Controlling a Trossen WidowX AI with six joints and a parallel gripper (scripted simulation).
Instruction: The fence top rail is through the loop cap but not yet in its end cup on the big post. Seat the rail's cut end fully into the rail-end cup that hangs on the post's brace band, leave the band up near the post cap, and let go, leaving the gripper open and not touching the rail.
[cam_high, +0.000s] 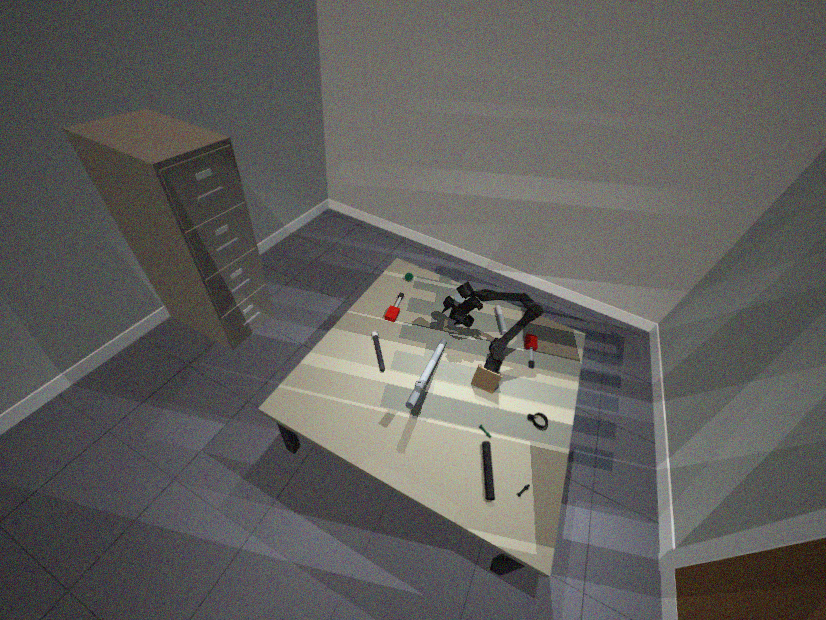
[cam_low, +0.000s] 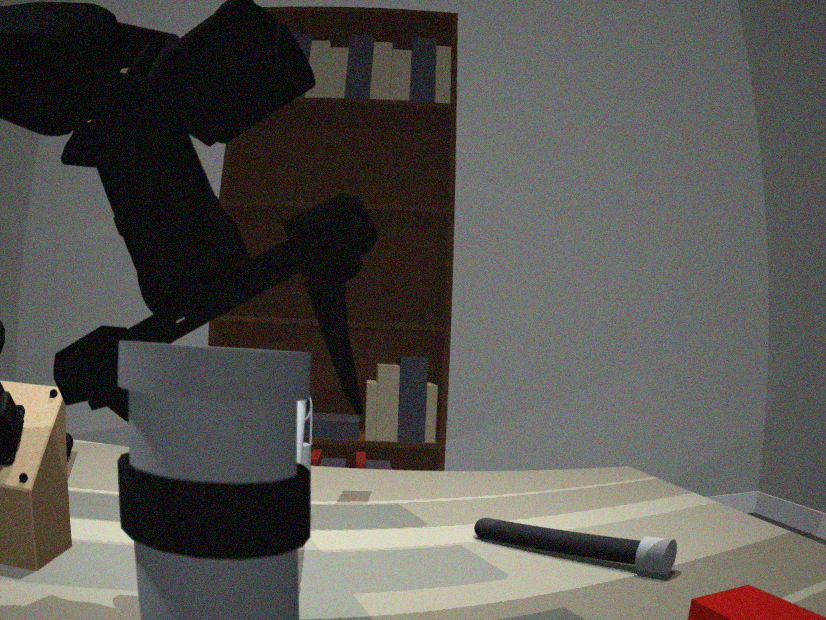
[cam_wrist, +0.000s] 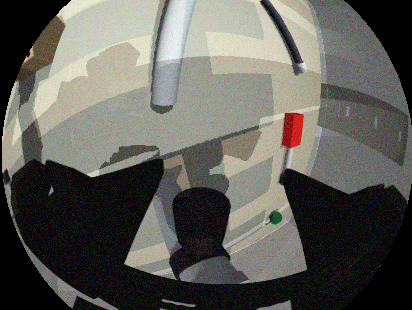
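Observation:
The big post (cam_low: 213, 437) (cam_wrist: 214, 270) stands close in the exterior view, with the black brace band (cam_low: 213, 513) around it below the grey post cap (cam_low: 213, 367). The black rail-end cup (cam_wrist: 201, 212) shows in the wrist view; in the exterior view the post hides it. The pale rail (cam_high: 432, 361) (cam_wrist: 172, 55) runs toward the post; in the wrist view its near end is apart from the cup. The loop cap (cam_high: 419, 383) is around it at the short post (cam_high: 412, 400). My gripper (cam_high: 453, 312) (cam_wrist: 226, 170) is open and empty, its fingers on both sides of the cup in the wrist view, clear of the rail.
On the table (cam_high: 320, 400) are a dark rod with a white end (cam_high: 378, 353) (cam_low: 560, 540), red-headed tools (cam_high: 392, 313) (cam_high: 531, 342), a pale cylinder (cam_high: 500, 320), a black ring clamp (cam_high: 538, 421) and a black tube (cam_high: 487, 470). The wooden arm base (cam_high: 486, 379) (cam_low: 40, 520) stands nearby.

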